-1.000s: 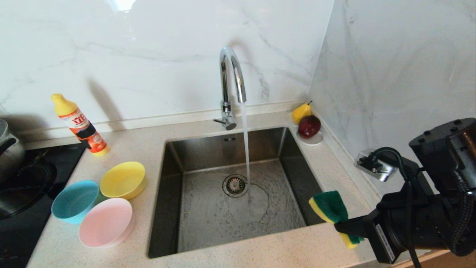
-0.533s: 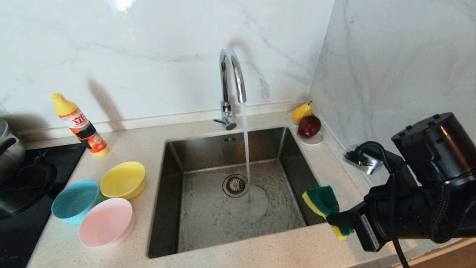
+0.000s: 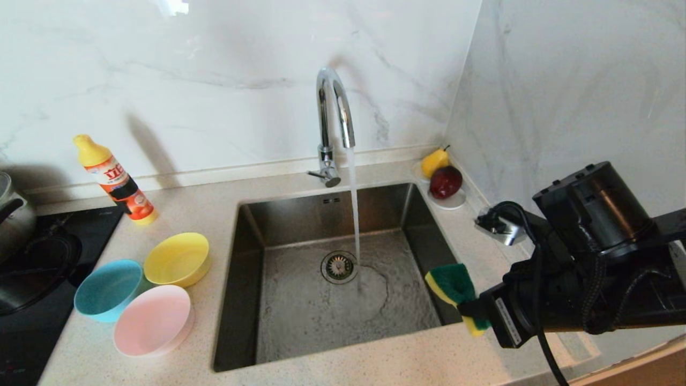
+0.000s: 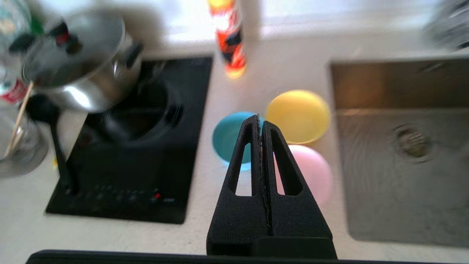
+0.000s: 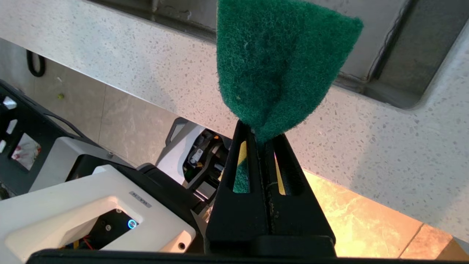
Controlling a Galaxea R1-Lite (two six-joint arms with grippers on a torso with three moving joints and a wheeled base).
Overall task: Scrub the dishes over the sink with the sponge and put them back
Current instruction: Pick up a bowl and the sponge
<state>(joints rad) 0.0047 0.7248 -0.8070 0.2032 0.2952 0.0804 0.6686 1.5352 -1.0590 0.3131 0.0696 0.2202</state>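
Three bowls stand together on the counter left of the sink [image 3: 300, 321]: yellow [image 3: 177, 259], teal [image 3: 107, 289] and pink [image 3: 153, 320]. My right gripper [image 3: 471, 313] is shut on the sponge [image 3: 453, 284] and holds it over the sink's front right edge, green face up. The right wrist view shows the green face [image 5: 278, 66] fanning out beyond the pinching tips [image 5: 260, 134]. The left gripper [image 4: 259, 119] does not show in the head view. Its wrist view shows it shut and empty above the counter, with the teal [image 4: 229, 135], yellow [image 4: 297, 115] and pink [image 4: 311, 172] bowls beyond the tips.
Water runs from the chrome faucet [image 3: 332, 107] into the sink beside the drain [image 3: 338, 266]. A detergent bottle [image 3: 115, 179] stands at the back left. A pot [image 3: 13, 214] sits on the black hob [image 3: 37, 279]. A saucer with fruit [image 3: 445, 185] is in the back right corner.
My right gripper has carried the sponge slightly to the left, at the sink's right edge. The bowls have not moved.
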